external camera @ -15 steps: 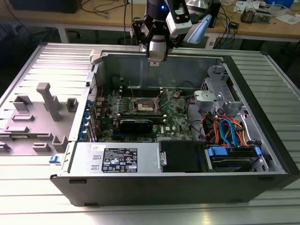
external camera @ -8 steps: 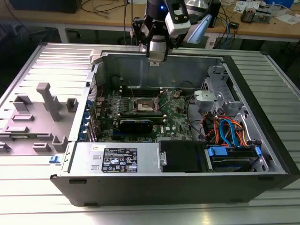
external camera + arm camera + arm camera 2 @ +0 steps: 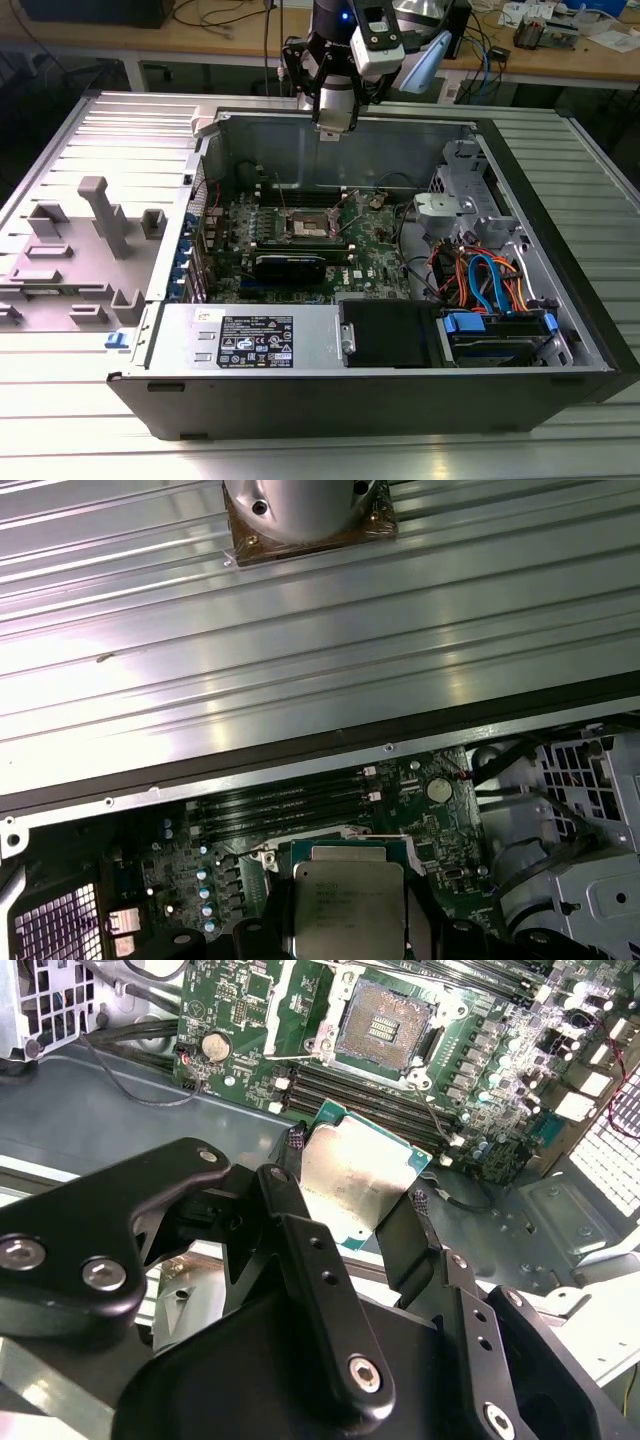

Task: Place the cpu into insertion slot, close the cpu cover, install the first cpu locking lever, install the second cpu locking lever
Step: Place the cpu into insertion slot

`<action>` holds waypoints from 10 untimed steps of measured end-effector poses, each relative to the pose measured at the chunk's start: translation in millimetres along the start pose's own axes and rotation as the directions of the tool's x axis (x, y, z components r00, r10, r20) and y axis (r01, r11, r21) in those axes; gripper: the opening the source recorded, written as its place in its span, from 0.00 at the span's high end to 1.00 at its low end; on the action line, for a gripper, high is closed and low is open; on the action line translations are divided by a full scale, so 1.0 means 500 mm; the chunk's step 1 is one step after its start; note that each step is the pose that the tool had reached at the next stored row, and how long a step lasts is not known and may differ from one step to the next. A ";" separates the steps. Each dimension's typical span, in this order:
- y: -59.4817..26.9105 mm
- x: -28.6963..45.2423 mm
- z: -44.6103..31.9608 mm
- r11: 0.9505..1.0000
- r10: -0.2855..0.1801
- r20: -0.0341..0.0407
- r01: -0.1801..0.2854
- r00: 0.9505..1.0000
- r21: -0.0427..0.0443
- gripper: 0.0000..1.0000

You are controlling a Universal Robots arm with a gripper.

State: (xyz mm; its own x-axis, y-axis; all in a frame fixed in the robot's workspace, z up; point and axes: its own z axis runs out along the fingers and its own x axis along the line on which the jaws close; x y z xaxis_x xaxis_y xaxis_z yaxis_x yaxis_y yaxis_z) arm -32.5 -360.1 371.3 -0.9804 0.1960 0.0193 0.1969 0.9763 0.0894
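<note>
Clamped on the cpu (image 3: 350, 1200) is the gripper (image 3: 357, 1168): the chip is pinched by its edges between two black fingers (image 3: 300, 1230), with its silver top shown in the second wrist view. In the first wrist view the cpu (image 3: 347, 910) is carried over the green board (image 3: 440, 830). In the exterior view the gripper (image 3: 333, 125) is seen high by the rear wall of the computer case (image 3: 400, 150), well apart from the insertion slot (image 3: 305, 228). The slot (image 3: 385, 1025) lies bare, its contacts exposed. Placement is judged not yet done, and the cover and both levers are left. The cpu cover stands open.
</note>
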 end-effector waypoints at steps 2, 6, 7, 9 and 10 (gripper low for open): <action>0.000 0.000 0.000 1.000 0.000 0.000 0.000 1.000 0.000 0.45; -0.008 -0.001 -0.001 1.000 0.000 0.000 0.000 1.000 0.000 0.45; -0.014 -0.003 -0.001 1.000 0.000 0.000 0.000 1.000 0.000 0.45; -0.018 -0.003 0.000 1.000 0.011 0.001 -0.011 1.000 0.000 0.45; -0.018 -0.003 0.000 1.000 0.018 0.002 -0.018 1.000 0.000 0.45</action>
State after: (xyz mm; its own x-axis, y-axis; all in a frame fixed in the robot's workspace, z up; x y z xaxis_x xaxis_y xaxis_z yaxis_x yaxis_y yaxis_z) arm -32.6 -369.2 370.6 -0.9768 0.2135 0.0191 0.2143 0.9727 0.0886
